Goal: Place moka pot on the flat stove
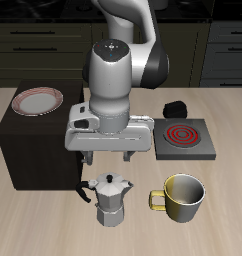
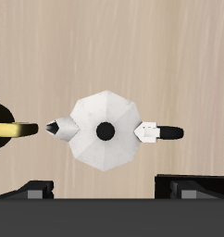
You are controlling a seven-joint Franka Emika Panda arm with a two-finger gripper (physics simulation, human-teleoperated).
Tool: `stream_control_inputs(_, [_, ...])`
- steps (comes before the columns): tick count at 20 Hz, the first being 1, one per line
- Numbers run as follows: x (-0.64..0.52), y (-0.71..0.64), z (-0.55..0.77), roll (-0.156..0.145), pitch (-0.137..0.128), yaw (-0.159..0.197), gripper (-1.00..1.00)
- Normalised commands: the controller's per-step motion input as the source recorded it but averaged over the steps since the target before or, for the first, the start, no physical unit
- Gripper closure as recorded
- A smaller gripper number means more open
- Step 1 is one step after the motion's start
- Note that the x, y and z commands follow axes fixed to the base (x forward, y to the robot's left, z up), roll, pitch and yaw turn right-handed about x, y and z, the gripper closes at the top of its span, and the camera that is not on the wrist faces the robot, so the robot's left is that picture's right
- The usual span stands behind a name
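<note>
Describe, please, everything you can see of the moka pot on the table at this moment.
The moka pot is a small silver pot of faceted metal with a lid topped by a dark knob, a pointed spout on one side and a black-tipped handle on the opposite side. It stands upright on the wooden table near its front edge, beside the brass-coloured mug without touching it. The gripper hangs above and behind it, jaws open, not touching it.
</note>
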Motion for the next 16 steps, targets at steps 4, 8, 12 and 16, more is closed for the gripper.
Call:
stream_control_inputs(4, [0.10, -0.01, -0.21, -0.005, 0.009, -0.008, -1.00])
stream_control_inputs(8, [0.09, 0.00, -0.17, -0.004, 0.002, 0.014, -1.00])
stream_control_inputs(12, [0.06, 0.04, -0.17, 0.008, 0.000, -0.009, -1.00])
stream_control_inputs(16, [0.05, 0.03, -0.17, -0.004, 0.005, -0.006, -1.00])
